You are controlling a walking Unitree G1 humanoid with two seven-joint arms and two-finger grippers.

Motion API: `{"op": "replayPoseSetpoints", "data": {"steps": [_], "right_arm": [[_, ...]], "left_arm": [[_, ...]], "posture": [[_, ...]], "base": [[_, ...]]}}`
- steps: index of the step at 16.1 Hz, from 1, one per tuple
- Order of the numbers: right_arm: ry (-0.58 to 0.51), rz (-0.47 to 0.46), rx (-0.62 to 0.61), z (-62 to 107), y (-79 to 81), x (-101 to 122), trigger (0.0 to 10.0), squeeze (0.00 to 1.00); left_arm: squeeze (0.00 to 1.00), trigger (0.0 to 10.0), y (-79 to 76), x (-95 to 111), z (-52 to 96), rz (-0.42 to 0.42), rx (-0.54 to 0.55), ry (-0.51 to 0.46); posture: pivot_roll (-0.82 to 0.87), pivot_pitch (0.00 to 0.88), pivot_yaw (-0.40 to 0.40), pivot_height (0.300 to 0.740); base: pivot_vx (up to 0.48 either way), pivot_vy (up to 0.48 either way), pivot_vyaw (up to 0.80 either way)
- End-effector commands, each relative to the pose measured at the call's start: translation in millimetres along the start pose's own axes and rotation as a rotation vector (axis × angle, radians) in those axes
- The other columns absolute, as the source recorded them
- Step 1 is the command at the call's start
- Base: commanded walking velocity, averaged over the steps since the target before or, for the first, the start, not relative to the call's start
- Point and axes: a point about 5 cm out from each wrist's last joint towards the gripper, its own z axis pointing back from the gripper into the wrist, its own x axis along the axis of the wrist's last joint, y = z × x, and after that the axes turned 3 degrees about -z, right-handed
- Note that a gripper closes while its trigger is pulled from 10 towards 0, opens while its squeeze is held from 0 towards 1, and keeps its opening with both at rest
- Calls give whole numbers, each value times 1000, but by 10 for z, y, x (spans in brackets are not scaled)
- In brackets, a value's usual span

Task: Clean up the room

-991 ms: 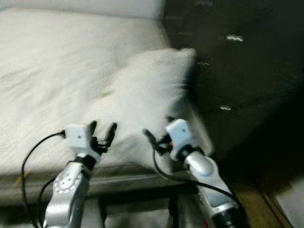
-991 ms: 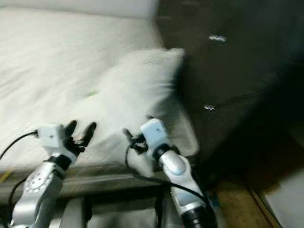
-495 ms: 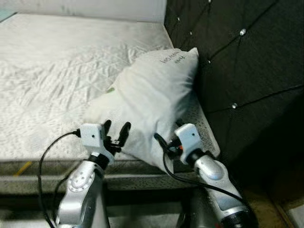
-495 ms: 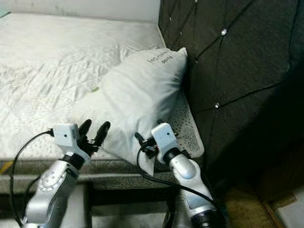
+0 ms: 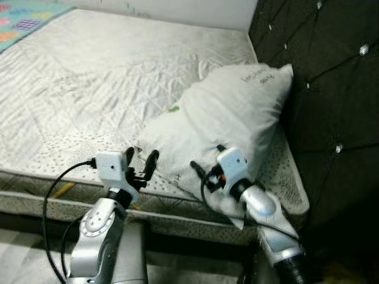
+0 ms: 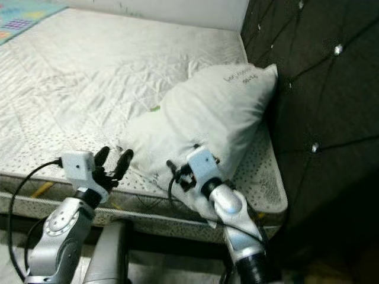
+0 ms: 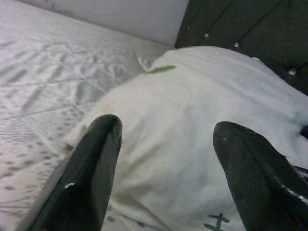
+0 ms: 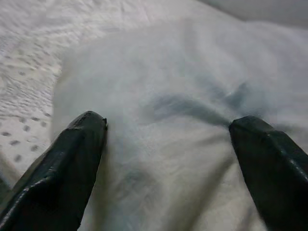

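A white pillow (image 5: 228,127) lies on the mattress (image 5: 89,89), its far end leaning on the dark headboard (image 5: 331,71). It bears a small green mark and some writing near the top. My left gripper (image 5: 141,163) is open just short of the pillow's near left corner; in the left wrist view the pillow (image 7: 192,120) lies beyond the open gripper (image 7: 168,163). My right gripper (image 5: 207,158) is open against the pillow's near end. The right wrist view has its black fingers (image 8: 57,168) spread wide around pillow fabric (image 8: 168,96).
The tufted headboard stands along the right of the bed. A white wall (image 5: 177,9) runs behind the bed, and a colourful mat (image 5: 23,15) sits at the far left. Something small and yellow (image 5: 65,189) pokes out at the mattress's front edge.
The camera has swung, so more of the bed shows on the left and the blur has gone. Both grippers stay open at the pillow's near end.
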Motion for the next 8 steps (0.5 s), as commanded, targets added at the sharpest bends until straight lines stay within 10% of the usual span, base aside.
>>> {"op": "replayPoseSetpoints", "data": {"steps": [1,4,8], "right_arm": [[48,-20,-44,15,-101,-60,10000,0],[48,-20,-44,15,-101,-60,10000,0],[5,36,-329,112,-586,150,10000,0]], "left_arm": [[0,10000,-8,-28,0,1,-3,21],[0,10000,-8,-28,0,1,-3,21],[0,10000,49,-11,41,-12,14,21]], "posture": [[-8,52,-98,480],[-8,52,-98,480],[-5,53,-90,480]], "base": [[0,0,0],[0,0,0],[0,0,0]]}}
